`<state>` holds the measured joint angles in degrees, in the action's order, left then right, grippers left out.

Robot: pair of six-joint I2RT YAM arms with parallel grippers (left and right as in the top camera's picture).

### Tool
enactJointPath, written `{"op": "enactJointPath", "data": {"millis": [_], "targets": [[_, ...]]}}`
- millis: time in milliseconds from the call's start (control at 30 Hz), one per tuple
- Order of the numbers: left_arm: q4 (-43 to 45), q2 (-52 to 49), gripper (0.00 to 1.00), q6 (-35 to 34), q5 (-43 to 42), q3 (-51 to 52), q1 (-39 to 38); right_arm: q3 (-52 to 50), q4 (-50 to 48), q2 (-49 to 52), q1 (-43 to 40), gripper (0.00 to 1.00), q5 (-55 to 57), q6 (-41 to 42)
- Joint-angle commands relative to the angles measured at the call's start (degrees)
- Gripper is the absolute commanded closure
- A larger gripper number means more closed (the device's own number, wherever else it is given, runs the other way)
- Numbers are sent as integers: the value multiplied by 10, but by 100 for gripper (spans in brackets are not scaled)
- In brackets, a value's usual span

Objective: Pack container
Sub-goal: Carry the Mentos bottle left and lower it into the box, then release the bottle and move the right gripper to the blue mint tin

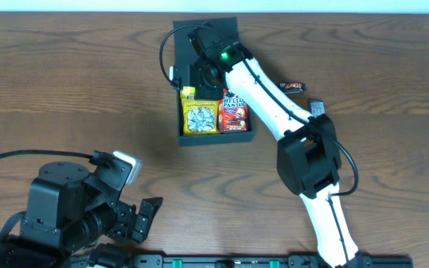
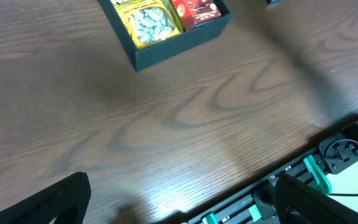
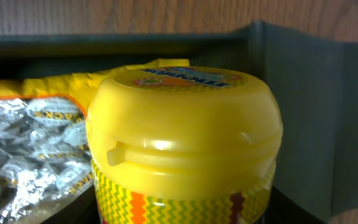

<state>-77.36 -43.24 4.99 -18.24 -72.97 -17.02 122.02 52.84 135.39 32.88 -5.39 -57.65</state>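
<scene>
Right hand [image 1: 202, 73] sits inside the container [image 1: 216, 138].

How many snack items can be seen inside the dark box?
3: a yellow pack at the near left, a red pack on its right, and a yellow-lidded jar next to the yellow pack. The right arm may hide more.

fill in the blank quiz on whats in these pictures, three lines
The dark teal rectangular cardboard box holds a yellow snack pack beside a ___ Hello Panda pack. In the right wrist view, the round plastic tub has a ___ lid. The left gripper hangs with its jaws ___ above the brown wooden table.
Missing words: red; yellow; open.
</scene>
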Motion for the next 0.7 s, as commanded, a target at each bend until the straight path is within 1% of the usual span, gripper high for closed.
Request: {"op": "enactJointPath", "data": {"millis": [0,33,333,567,667], "targets": [[0,2,5,10,-2,0,1,7,-2,-3,-3,21,0,-7],[0,2,5,10,-2,0,1,7,-2,-3,-3,1,0,-7],[0,2,5,10,-2,0,1,8,-7,-5,-2,1,0,20],[0,2,5,10,-2,0,1,8,-23,-57,3,1,0,113],[0,2,5,10,-2,0,1,8,-21,-95,3,1,0,176]]}}
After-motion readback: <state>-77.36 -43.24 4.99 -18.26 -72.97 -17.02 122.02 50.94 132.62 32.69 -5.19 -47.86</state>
